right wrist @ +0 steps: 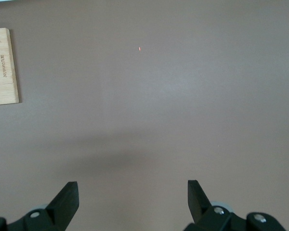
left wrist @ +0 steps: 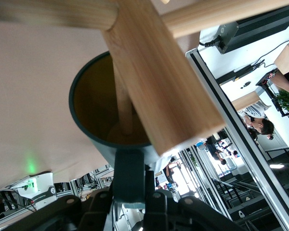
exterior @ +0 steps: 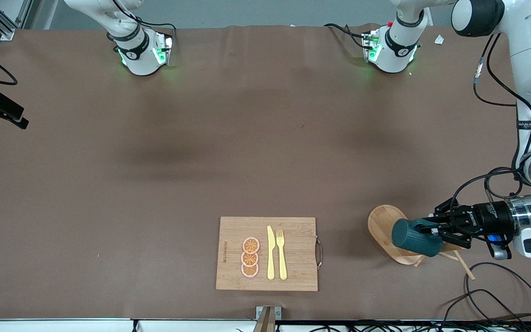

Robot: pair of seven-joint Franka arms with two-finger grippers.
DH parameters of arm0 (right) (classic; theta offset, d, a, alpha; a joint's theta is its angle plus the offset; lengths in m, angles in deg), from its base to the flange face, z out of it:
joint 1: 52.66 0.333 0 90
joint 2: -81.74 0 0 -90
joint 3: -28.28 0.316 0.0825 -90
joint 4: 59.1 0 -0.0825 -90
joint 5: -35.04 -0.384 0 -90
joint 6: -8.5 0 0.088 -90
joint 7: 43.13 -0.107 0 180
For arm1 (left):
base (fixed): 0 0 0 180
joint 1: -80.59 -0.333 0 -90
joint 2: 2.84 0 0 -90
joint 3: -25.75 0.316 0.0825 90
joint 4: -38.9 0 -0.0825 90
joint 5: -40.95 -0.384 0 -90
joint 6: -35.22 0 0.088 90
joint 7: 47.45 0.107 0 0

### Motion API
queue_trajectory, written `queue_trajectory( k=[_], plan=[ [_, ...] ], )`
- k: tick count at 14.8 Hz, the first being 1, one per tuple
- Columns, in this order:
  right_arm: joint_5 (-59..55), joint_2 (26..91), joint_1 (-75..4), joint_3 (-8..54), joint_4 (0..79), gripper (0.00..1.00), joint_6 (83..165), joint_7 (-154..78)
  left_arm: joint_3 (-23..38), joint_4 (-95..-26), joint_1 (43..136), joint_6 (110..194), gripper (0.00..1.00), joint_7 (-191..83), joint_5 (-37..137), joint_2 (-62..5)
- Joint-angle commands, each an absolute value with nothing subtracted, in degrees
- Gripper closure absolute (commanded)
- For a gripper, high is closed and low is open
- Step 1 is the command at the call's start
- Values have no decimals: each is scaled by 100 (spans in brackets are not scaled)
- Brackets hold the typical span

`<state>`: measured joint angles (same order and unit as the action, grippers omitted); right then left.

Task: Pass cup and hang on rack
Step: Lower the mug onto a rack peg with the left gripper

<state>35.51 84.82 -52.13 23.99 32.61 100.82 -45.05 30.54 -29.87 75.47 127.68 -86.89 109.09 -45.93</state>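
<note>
Left pincer (exterior: 436, 230) grasps the cup (exterior: 415, 237) by its handle over the rack (exterior: 387, 226); a peg sits inside, so ease down before releasing. Right pincer (right wrist: 132, 199) waits, released, over bare worktop (exterior: 155, 184).

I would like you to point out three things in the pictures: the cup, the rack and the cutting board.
cup (exterior: 414, 238), front view, on its ribbed outer wall.
rack (exterior: 380, 221), front view, on the bare part of its oval base.
cutting board (exterior: 300, 251), front view, on bare wood beside the fork.
</note>
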Motion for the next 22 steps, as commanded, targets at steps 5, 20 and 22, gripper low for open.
queue_trajectory(
  k=[5, 20, 22],
  plan=[
    [3627, 8623, -5161, 2388, 3336, 0, 10044, -4497, 3059, -2904, 7427, 12759, 93, -8665, 11030, -4626],
    [3627, 8623, -5161, 2388, 3336, 0, 10035, -4489, 3059, -2904, 7347, 12838, 92, -8552, 11038, -4722],
    [3627, 8623, -5161, 2388, 3327, 0, 10035, -4489, 3059, -2904, 7321, 12838, 91, -8507, 11038, -4731]
  ],
)
